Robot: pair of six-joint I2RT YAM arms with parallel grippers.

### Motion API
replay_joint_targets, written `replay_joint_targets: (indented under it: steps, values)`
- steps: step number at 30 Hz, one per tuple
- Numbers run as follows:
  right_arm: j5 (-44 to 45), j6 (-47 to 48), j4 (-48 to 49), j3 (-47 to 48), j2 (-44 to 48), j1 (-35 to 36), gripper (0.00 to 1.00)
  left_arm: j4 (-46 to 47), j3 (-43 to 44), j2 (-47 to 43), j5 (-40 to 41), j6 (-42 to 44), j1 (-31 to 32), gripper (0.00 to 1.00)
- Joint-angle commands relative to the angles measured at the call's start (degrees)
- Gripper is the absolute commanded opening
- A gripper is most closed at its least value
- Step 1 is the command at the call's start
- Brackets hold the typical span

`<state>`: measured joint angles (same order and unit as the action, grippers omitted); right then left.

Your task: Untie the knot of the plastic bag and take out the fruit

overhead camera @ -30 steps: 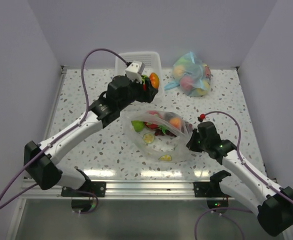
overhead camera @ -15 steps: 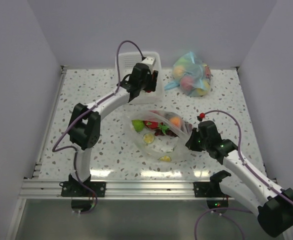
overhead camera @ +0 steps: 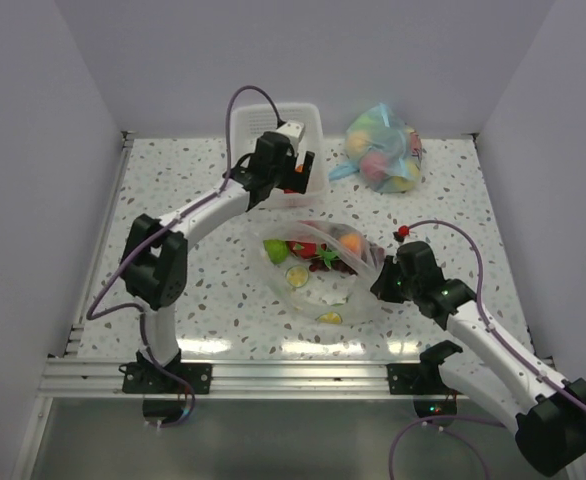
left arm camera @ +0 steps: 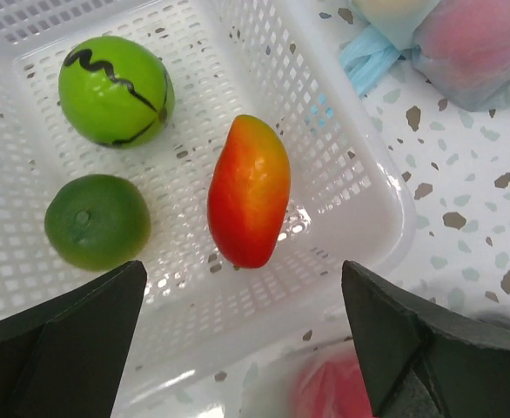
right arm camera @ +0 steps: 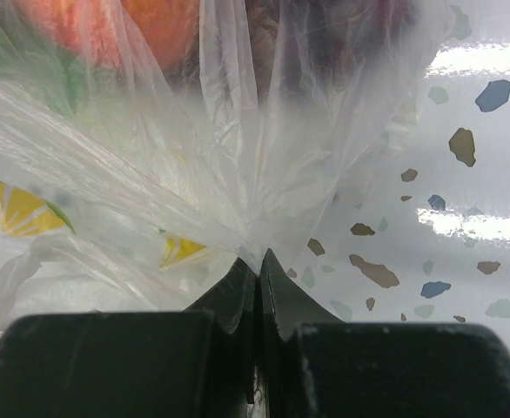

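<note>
Fruit (overhead camera: 313, 252) in the plastic bag (overhead camera: 353, 300), mid-frame from above, lies below and right of the left pincer (overhead camera: 301, 168), which gapes empty over the white basket (overhead camera: 308, 112). We see the right pincer (right arm camera: 257, 261) clenched on the bag's film. We count three pieces basketed: one mango (left arm camera: 248, 192), two green fruits (left arm camera: 116, 78); one blue-tinted bag (overhead camera: 383, 150).

Basket (overhead camera: 311, 118) at table (overhead camera: 208, 300) rear, three fruits (left arm camera: 248, 192) inside; second bag (overhead camera: 381, 150) right; plastic bag (overhead camera: 318, 292) before basket.
</note>
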<state>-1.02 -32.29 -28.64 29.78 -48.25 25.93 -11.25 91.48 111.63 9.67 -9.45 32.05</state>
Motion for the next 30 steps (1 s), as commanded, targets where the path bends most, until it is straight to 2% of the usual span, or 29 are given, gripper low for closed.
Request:
replay_joint_targets:
  steps: [1,4,10,15,17,19,22,25,30]
  values:
    - [-0.1,1.0,0.4,1.2,1.1,0.1,0.00,0.6,-4.6,-10.0,1.9,-2.0,0.7,0.99]
    - [0.1,1.0,0.3,1.7,1.2,0.0,0.00,-0.9,-9.3,-16.7,3.9,-3.7,3.5,0.98]
    - [0.4,1.4,0.3,2.4,1.0,0.0,0.00,-9.7,-14.4,-27.7,11.6,-9.0,14.1,0.94]
    - [0.4,1.4,0.6,2.3,1.1,0.0,0.00,-16.2,-19.1,-32.0,13.4,-22.3,22.9,0.90]
    - [0.3,1.1,0.9,2.1,1.2,0.1,0.00,-15.9,-22.7,-33.1,13.6,-28.2,25.4,0.90]
    - [0.3,0.9,1.0,2.1,1.2,-0.1,0.00,-15.1,-26.1,-32.7,12.3,-32.9,26.2,0.89]
    - [0.0,0.7,1.4,2.0,1.3,0.0,0.00,-12.1,-27.9,-31.1,9.7,-34.2,26.4,0.88]
    - [-0.4,0.7,1.3,2.2,1.4,0.0,0.00,-12.2,-26.1,-27.4,8.8,-36.4,26.2,0.85]
    - [-0.6,0.4,1.2,2.2,2.1,0.0,0.00,-17.1,-20.2,-20.6,11.3,-45.4,24.9,0.75]
